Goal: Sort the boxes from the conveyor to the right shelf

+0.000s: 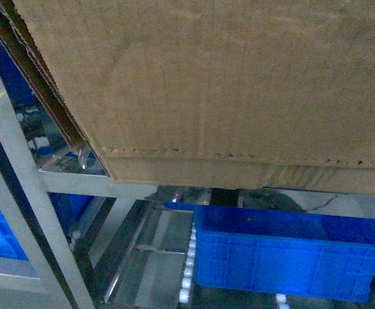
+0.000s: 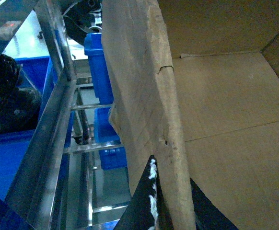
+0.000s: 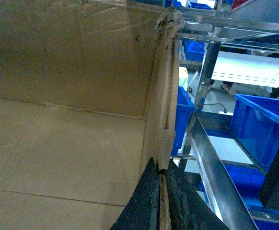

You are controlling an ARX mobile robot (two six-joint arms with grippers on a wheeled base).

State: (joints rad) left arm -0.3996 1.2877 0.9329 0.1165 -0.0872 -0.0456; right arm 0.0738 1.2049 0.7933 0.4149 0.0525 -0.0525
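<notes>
The carton (image 1: 226, 84) fills the upper frame of the head view, hiding both arms. Each wrist view shows a gripper, left (image 2: 170, 211) and right (image 3: 162, 201), pinching a torn wall above the shelf (image 1: 78, 187).

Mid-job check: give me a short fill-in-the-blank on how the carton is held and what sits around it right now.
1. Each gripper, left and right, pinches one ____ of the large brown corrugated cardboard carton.
2. Inside, the carton is ____.
3. The plastic bin on the tier below the carton is coloured ____.
4. The carton is at the shiny ____ frame rack.

Missing words: wall; empty; blue; stainless-steel
</notes>
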